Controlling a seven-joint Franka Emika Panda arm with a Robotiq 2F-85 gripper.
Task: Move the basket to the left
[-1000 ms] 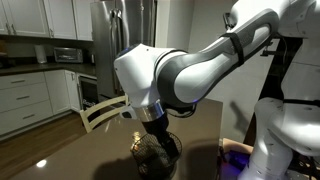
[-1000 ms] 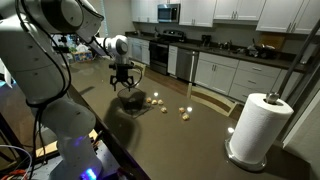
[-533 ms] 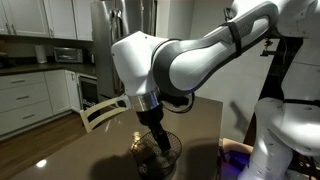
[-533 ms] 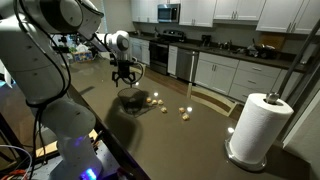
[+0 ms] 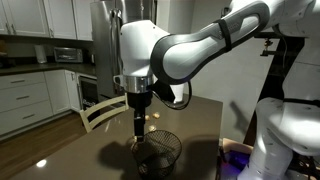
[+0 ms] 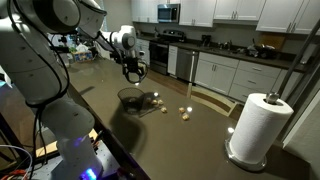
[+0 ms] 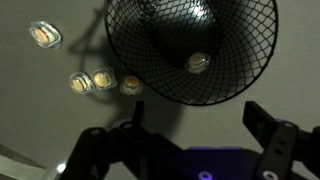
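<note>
The basket [image 7: 190, 45] is a round bowl of dark wire mesh standing on the brown table. In the wrist view it fills the upper middle, with one small yellowish object [image 7: 199, 63] showing inside it. It shows in both exterior views [image 5: 158, 148] [image 6: 131, 96]. My gripper [image 7: 198, 125] is open and empty, its two dark fingers spread at the bottom of the wrist view. It hangs above the basket and apart from it [image 5: 138, 128] [image 6: 133, 70].
Several small yellowish objects [image 7: 90, 80] lie on the table beside the basket, also seen in an exterior view [image 6: 155, 99]. A paper towel roll [image 6: 262, 125] stands further along the table. A chair back [image 5: 100, 115] is at the table's edge. Kitchen cabinets lie behind.
My gripper has risen away from the basket. The basket stands on the table.
</note>
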